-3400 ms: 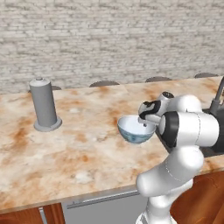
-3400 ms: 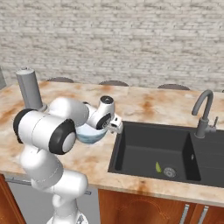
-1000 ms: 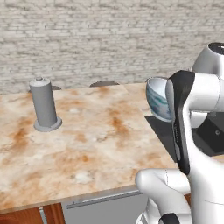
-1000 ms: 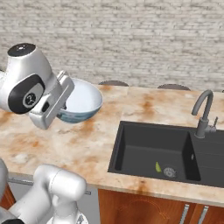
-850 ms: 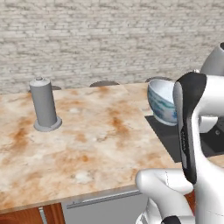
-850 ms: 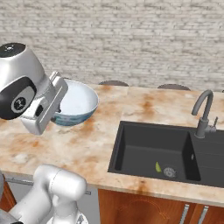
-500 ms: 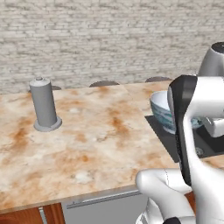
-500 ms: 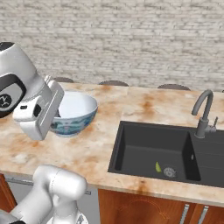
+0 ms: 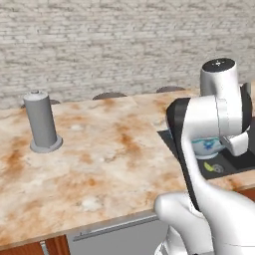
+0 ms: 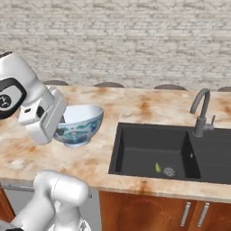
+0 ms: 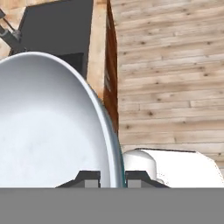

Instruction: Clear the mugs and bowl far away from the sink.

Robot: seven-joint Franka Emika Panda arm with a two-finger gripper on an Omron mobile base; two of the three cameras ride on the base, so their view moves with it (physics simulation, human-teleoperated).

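One wide, glossy, pale blue-white bowl (image 10: 80,125) with a darker patterned blue band around its lower half is the thing in hand at this moment. In the right base view it sits upright and slightly tilted, just left of the black rectangular sink (image 10: 173,153), over the mottled orange-and-cream stone counter (image 10: 131,101); whether its foot touches the counter or hangs just above it cannot be told from these angles. The two-finger gripper (image 11: 112,177) pinches the bowl's rim: in the hand view one dark fingertip (image 11: 89,177) lies inside the white interior and the other (image 11: 139,176) outside the wall, with the thin rim running between them, so the jaws are nearly closed and clamped on the bowl. The white hand covers the bowl's left edge in the right base view.

From the left base view, a small part of the bowl (image 9: 208,146) shows beneath the arm's white forearm, at the near corner of the sink (image 9: 234,158). A small yellow-green scrap (image 10: 158,168) lies on the floor of the basin near the drain. The dark grey gooseneck faucet (image 10: 200,110) stands behind the edge between the basin and the drainboard. A tall grey cylinder on a round base (image 9: 42,122) stands far off on the counter's left part, well apart from the bowl. Grey brick wall (image 10: 135,40) runs behind the counter.
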